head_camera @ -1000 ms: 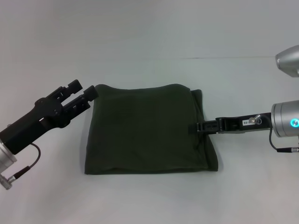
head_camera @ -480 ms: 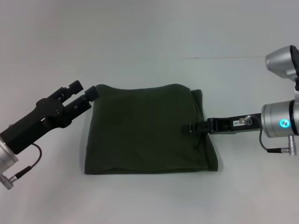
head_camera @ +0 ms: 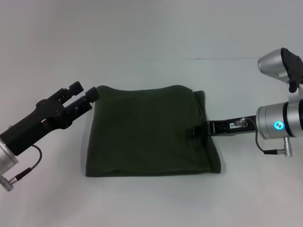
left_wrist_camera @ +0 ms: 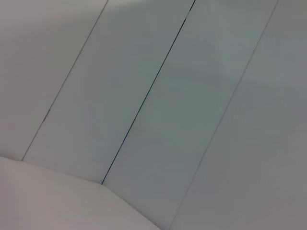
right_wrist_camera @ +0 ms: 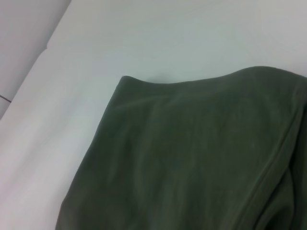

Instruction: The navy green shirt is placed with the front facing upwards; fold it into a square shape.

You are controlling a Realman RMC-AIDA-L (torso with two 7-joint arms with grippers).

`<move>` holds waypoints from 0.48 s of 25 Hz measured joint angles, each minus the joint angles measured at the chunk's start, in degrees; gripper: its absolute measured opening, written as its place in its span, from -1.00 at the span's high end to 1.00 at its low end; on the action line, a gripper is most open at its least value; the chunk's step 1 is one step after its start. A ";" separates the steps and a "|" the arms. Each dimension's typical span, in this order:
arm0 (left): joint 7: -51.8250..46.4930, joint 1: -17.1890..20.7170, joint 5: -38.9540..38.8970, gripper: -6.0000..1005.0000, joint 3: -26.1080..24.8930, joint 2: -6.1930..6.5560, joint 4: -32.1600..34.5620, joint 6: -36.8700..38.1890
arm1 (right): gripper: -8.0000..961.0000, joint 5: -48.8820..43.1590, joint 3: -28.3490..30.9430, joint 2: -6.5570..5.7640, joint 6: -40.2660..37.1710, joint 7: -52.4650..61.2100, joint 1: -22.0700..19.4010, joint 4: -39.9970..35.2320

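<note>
now we see the shirt (head_camera: 149,132) folded square, mid-table (head_camera: 142,38). our left gripper (head_camera: 85,92), fingers wide open, sits at its far left corner; right gripper (head_camera: 191,131) lies over its right edge, fingers' state we cannot tell.

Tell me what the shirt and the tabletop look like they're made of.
The navy green shirt looks like soft matte knit, likely cotton: limp rounded folds, faint creases, no shine. The table looks like smooth hard white laminate or painted board, though the exact material isn't clear.
</note>
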 joint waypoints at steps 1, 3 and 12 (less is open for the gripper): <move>0.00 -0.06 0.00 -0.52 0.00 0.01 0.00 -0.11 | -0.15 0.07 -0.01 0.01 -0.17 -0.03 0.03 -0.15; 0.00 -0.25 0.00 -0.52 0.00 -0.01 0.00 -0.42 | 0.01 0.21 0.15 0.00 -0.46 -0.25 0.06 -0.41; -0.11 -0.79 -0.04 -0.52 0.00 -0.12 0.00 -0.69 | 0.75 0.57 0.67 -0.31 -1.03 -0.70 -0.24 -2.00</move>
